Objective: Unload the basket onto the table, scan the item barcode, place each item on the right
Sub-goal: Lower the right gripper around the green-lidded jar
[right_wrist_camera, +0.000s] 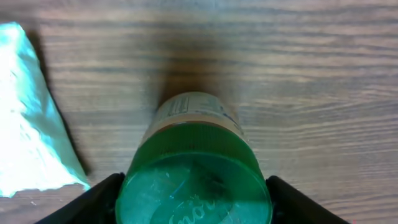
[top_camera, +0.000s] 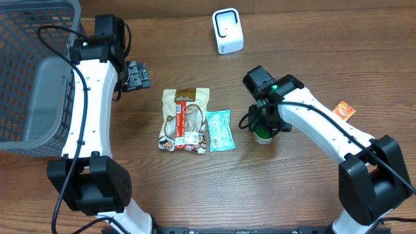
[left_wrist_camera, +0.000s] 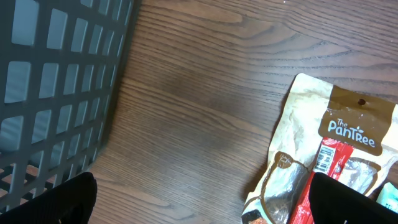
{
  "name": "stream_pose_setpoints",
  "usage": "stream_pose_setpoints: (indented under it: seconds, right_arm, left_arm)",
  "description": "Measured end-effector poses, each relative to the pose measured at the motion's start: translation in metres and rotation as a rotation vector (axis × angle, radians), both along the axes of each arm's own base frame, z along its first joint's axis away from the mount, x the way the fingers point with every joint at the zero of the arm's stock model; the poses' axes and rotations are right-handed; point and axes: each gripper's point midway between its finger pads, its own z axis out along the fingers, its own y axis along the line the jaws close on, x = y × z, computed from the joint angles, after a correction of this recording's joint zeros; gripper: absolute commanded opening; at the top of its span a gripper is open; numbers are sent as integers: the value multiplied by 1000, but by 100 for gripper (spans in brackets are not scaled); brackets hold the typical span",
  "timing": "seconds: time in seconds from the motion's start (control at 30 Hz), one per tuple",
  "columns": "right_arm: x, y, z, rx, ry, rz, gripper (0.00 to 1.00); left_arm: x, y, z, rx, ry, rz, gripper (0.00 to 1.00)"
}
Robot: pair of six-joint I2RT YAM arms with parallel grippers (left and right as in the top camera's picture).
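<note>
The green-lidded jar (top_camera: 262,136) stands upright on the desk (top_camera: 195,195), right of centre and just right of a teal packet (top_camera: 219,130). The right hand (right_wrist_camera: 193,208) straddles its lid, fingers (right_wrist_camera: 99,199) at either side; whether they grip it I cannot tell. The left hand (top_camera: 136,75), spread wide and empty, hovers far left near the basket (top_camera: 26,78). The scanner (top_camera: 227,30) stands at the far edge.

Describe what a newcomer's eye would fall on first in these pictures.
The green-lidded jar fills the right wrist view, the right gripper straddling its lid. At table centre a brown snack pouch and a teal packet lie side by side. A white scanner stands at the far edge, a grey basket at the left.
</note>
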Motion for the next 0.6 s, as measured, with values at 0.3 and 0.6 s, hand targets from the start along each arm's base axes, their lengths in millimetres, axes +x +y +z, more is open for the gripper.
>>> stream_pose_setpoints:
  seconds: [0.3, 0.6]
  right_arm:
    - [-4, -1, -4, -7, 23, 5, 84]
    - [-2, 4, -5, 19, 18, 6, 84]
  left_arm:
    - [0, 0, 0, 0, 0, 0, 100]
    - [0, 0, 0, 0, 0, 0, 100]
